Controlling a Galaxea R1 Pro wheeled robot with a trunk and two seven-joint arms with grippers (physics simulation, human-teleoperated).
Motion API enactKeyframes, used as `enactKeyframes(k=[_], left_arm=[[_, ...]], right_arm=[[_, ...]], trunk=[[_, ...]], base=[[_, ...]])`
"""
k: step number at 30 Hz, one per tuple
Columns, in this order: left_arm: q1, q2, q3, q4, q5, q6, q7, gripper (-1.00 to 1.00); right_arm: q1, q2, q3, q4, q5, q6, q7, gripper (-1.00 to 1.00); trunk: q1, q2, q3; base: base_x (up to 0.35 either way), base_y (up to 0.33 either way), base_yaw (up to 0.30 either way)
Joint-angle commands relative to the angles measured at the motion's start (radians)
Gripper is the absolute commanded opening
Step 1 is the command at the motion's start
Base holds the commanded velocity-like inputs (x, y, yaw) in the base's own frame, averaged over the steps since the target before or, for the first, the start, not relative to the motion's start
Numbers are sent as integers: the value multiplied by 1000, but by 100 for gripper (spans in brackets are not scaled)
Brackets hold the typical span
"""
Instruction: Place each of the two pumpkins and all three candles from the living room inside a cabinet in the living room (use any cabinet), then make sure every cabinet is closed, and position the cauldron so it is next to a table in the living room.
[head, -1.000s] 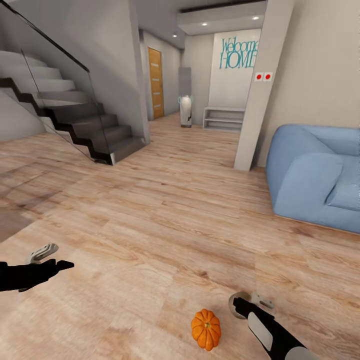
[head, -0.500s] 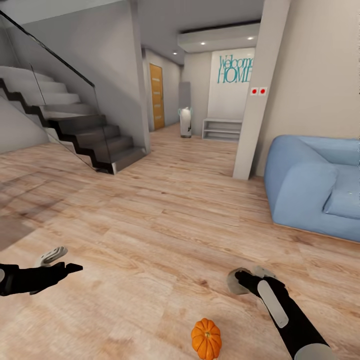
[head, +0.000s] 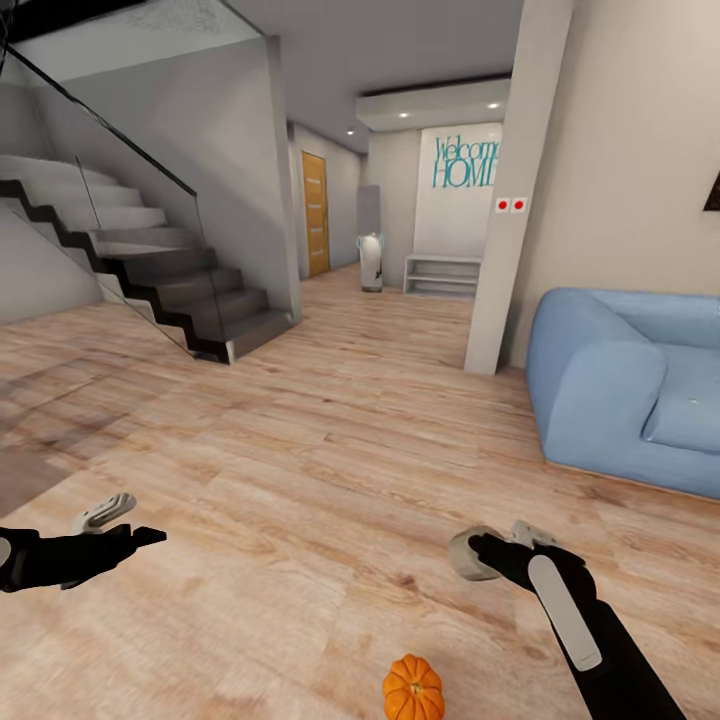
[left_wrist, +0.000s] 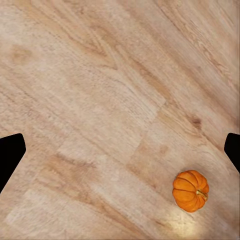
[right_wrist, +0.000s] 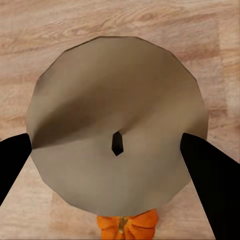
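One orange ribbed pumpkin lies on the wood floor at the near edge of the head view, also seen as the pumpkin and the pumpkin in the wrist views. Just beyond it and slightly right, my right gripper is shut on a cream candle. In the right wrist view the candle shows its round top and dark wick between the black fingers. My left gripper hovers open and empty over the floor at the left. The cabinet, cauldron and table are out of view.
A dark staircase with a glass rail rises at the left. A blue sofa stands at the right beside a white pillar. Beyond, a hallway holds an orange door, a pale vase and a low white shelf.
The head camera has tilted up, so the whole picture slid downward. My right gripper has risen away from the pumpkin with the candle in it. The left gripper has barely moved.
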Motion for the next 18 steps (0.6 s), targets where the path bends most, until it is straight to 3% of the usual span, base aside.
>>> enactKeyframes(k=[1, 12, 18], left_arm=[[-1, 0, 1, -1, 10, 3, 10, 100], [-1, -8, 0, -1, 10, 3, 11, 100], [-1, -11, 0, -1, 9, 4, 10, 100]], right_arm=[[0, -1, 3, -2, -8, 2, -11, -100], [2, 4, 7, -2, -5, 7, -11, -100], [2, 5, 9, 1, -1, 5, -11, -100]], trunk=[[-4, 7, 2], [-46, 84, 37], [-69, 126, 55]], base=[[0, 0, 0], [-2, 0, 0], [-198, 0, 0]])
